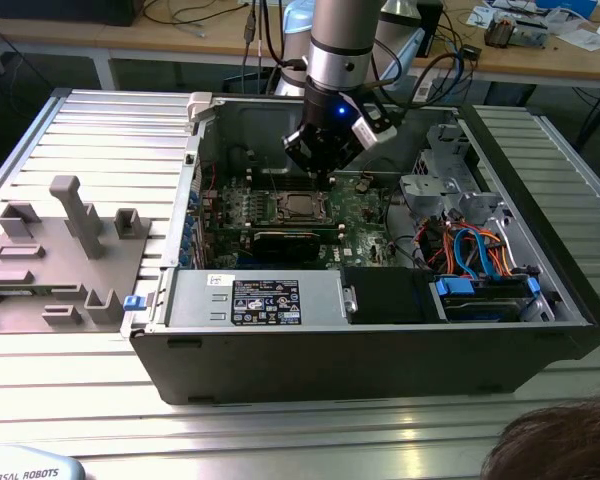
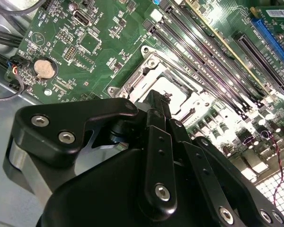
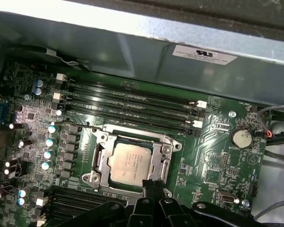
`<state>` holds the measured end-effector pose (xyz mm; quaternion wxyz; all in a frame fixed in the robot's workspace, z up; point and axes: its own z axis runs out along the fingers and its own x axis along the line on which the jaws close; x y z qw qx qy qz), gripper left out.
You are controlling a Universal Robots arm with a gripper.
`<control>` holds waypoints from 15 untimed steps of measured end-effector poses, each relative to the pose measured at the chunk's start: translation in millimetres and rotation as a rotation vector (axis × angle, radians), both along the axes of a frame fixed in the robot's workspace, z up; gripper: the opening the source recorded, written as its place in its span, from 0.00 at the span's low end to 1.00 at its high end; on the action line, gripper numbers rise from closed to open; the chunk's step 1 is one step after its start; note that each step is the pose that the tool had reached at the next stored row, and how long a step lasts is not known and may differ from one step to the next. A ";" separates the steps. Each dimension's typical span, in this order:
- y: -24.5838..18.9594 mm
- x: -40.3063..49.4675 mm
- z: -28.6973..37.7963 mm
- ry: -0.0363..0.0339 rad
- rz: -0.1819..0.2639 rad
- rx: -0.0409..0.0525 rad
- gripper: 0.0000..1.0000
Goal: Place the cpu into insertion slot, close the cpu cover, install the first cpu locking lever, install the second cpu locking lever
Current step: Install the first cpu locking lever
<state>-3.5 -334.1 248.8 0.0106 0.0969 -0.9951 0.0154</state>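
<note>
The cpu (image 3: pixel 132 163), a flat square chip with a dull silver top, lies in the insertion slot (image 1: pixel 280 207) on the green board inside the open computer case. The cpu cover (image 3: pixel 132 135), a silver frame with a square window, lies flat around the chip's edges. A thin wire lever (image 3: pixel 85 126) runs along the socket side nearest the memory slots. My gripper (image 3: pixel 151 183) hovers just off one edge of the socket with its black fingers pressed together and nothing between them. In the second wrist view the gripper (image 2: pixel 157 97) partly hides the cpu (image 2: pixel 177 94).
Long memory slots (image 3: pixel 128 101) run beside the socket, and a coin battery (image 3: pixel 240 137) sits nearby. A black card (image 1: pixel 285 240), the power supply (image 1: pixel 265 300) and a drive cage with cables (image 1: pixel 470 250) crowd the case. A grey fixture plate (image 1: pixel 60 250) lies outside. A person's head (image 1: pixel 555 445) is near.
</note>
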 end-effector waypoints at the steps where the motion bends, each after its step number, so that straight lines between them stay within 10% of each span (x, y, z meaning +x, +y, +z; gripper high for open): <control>1: 0.0 0.0 0.0 0.0000 0.003 0.0000 0.11; 15: 0.0 0.0 0.0 0.0000 0.031 0.0000 0.11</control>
